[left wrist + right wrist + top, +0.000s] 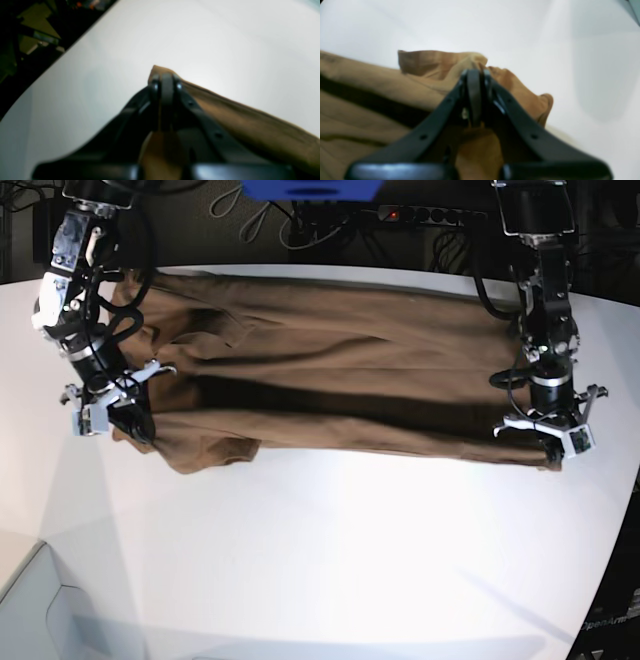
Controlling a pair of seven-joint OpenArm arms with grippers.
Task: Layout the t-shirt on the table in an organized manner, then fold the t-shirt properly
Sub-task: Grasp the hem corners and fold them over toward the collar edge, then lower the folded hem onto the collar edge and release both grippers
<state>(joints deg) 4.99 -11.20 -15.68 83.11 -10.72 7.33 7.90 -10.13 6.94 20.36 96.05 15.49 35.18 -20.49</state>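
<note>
The t-shirt [340,370] lies stretched lengthwise across the far half of the white surface [350,560], with its near long edge raised between the two arms and a dark shadowed crease running under that lifted band. The left gripper [166,77] is pressed together, pinching the corner of the cloth at the hem end, and the right gripper [474,72] is likewise clamped on a bunched fold near a sleeve. This looks like the first lengthwise fold, or a final tensioning of the layout before it; which of the two cannot be told for sure. The next move probably calls for both arms to carry the pinched edge together, level and taut, so the cloth lands flat without sagging in the middle. Both wrist views are blurred, so how much fabric sits between the jaws is hard to make out. The neck tag is not visible, and the far edge of the shirt stands clear of the dark clutter behind the surface.
</note>
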